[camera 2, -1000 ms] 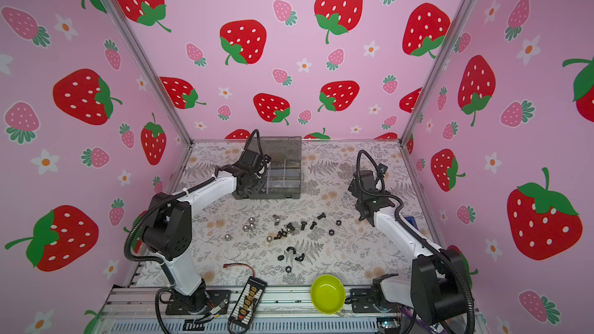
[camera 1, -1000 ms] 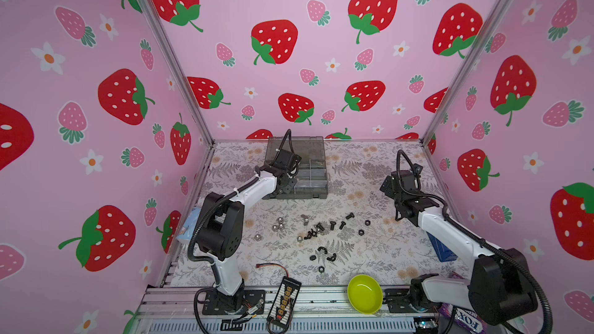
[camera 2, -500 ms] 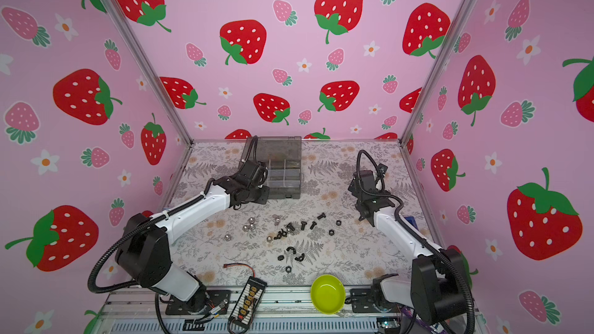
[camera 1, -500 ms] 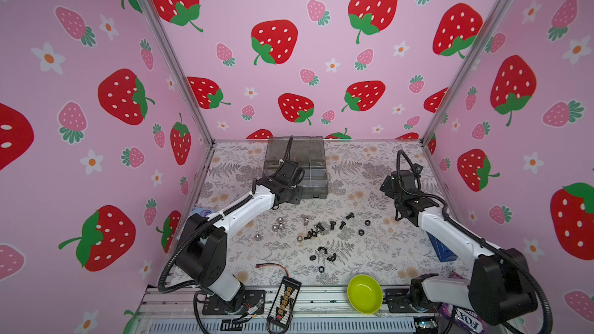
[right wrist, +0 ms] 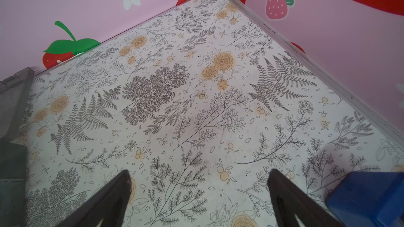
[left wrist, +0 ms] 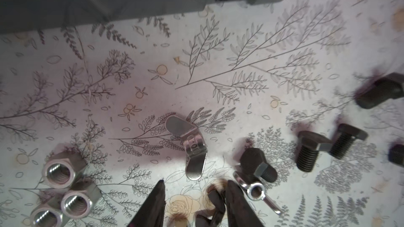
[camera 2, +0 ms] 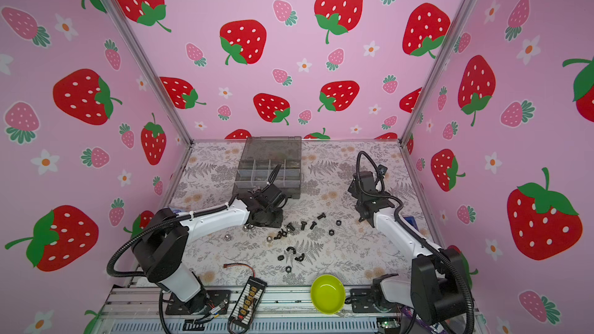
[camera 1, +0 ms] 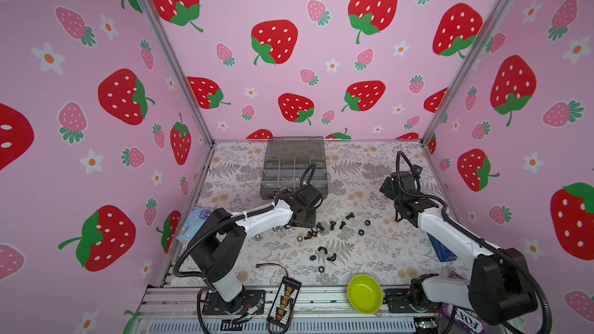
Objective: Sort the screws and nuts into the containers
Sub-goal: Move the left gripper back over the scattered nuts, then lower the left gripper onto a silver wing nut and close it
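Two fingers [left wrist: 154, 204] of the left gripper [left wrist: 194, 184] stood apart, clamping nothing, just short of a silver wing nut [left wrist: 192, 147]. Screws [left wrist: 307, 149] and nuts [left wrist: 63, 172] lay loose on the mat [left wrist: 240, 62], outside the containers [camera 1: 273, 171]. Right gripper [right wrist: 199, 175] gaped, empty.

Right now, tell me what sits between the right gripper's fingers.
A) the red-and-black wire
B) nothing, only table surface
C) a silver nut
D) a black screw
B: in the right wrist view the right gripper stands wide open above the table, and only the floral print shows between its fingers.
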You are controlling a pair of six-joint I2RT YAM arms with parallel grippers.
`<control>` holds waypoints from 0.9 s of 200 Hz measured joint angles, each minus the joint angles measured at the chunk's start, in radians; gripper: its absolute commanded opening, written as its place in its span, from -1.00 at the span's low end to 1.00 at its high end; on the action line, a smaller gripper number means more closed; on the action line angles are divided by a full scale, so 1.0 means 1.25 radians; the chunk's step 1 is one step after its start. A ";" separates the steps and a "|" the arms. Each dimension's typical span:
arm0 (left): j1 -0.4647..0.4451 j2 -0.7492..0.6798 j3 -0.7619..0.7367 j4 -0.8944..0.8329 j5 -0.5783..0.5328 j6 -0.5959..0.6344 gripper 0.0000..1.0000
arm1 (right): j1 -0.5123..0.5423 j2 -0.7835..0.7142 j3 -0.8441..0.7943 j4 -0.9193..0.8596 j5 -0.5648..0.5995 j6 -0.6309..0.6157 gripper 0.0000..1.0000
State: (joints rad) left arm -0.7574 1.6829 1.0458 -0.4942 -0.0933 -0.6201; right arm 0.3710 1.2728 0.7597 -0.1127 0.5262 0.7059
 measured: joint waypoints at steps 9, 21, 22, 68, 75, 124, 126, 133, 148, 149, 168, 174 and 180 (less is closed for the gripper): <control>-0.001 0.006 -0.006 0.001 0.002 -0.007 -0.03 | 0.000 0.000 -0.003 0.001 0.000 0.000 0.99; -0.004 0.011 -0.009 0.001 0.005 -0.012 -0.03 | 0.000 0.000 -0.004 0.001 0.000 0.000 0.99; -0.004 0.011 -0.009 0.001 0.005 -0.012 -0.03 | 0.000 0.000 -0.005 0.001 0.000 0.000 0.99; -0.005 0.048 -0.009 0.020 0.006 -0.021 -0.08 | 0.000 0.000 -0.005 0.005 -0.001 0.000 0.99; -0.005 0.058 -0.009 0.020 0.006 -0.023 -0.09 | 0.000 0.000 -0.005 0.006 -0.001 0.000 0.99; -0.005 0.091 0.022 0.028 -0.006 -0.025 -0.20 | 0.000 0.000 -0.005 0.012 -0.002 0.000 0.99; -0.005 0.092 0.023 0.029 -0.006 -0.025 -0.21 | 0.000 0.000 -0.005 0.012 -0.002 0.000 0.99; -0.005 0.097 0.028 0.031 -0.008 -0.025 -0.22 | 0.000 0.000 -0.005 0.013 -0.002 0.000 0.99; -0.003 0.106 0.038 0.036 -0.009 -0.025 -0.26 | 0.000 0.000 -0.006 0.015 -0.002 0.000 0.99; -0.002 0.106 0.038 0.036 -0.009 -0.025 -0.26 | 0.000 0.000 -0.006 0.016 -0.002 0.000 0.99; 0.002 0.114 0.046 0.039 -0.009 -0.025 -0.31 | 0.000 0.000 -0.007 0.016 -0.003 -0.001 0.99; 0.004 0.115 0.048 0.040 -0.009 -0.024 -0.33 | 0.000 0.000 -0.007 0.016 -0.003 -0.002 0.99; 0.005 0.115 0.049 0.040 -0.009 -0.023 -0.34 | 0.000 0.000 -0.007 0.017 -0.003 -0.003 0.99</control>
State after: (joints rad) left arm -0.7509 1.8271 1.1065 -0.4442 -0.1043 -0.6495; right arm 0.3710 1.2732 0.7506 -0.0914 0.5228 0.7025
